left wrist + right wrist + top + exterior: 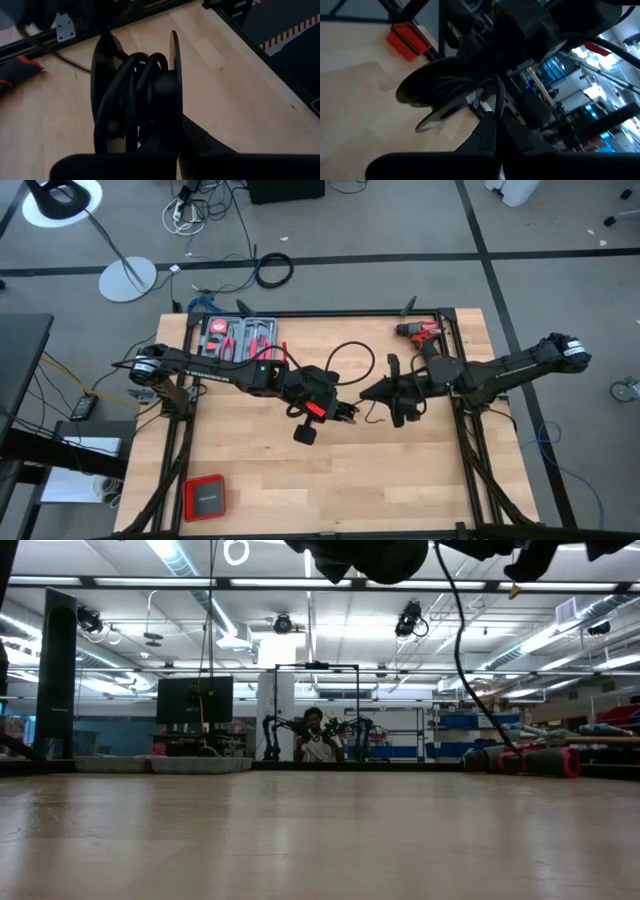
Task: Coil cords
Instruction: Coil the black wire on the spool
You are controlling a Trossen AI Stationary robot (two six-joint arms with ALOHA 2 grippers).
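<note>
Over the wooden table (330,480), both grippers meet mid-air. The left gripper (150,145) clamps a spool (135,100) with several cord (131,80) turns wound; the right gripper (492,132), jaws together, pinches the cord's loose remainder.

We are in a large robotics lab or workshop: a wooden table (330,470) on a grey carpeted floor, a tool tray (238,338) at its ten o'clock, a red drill (421,332) at two o'clock, ceiling strip lights (190,560), shelving (465,735), and another robot rig (315,730) beyond.
</note>
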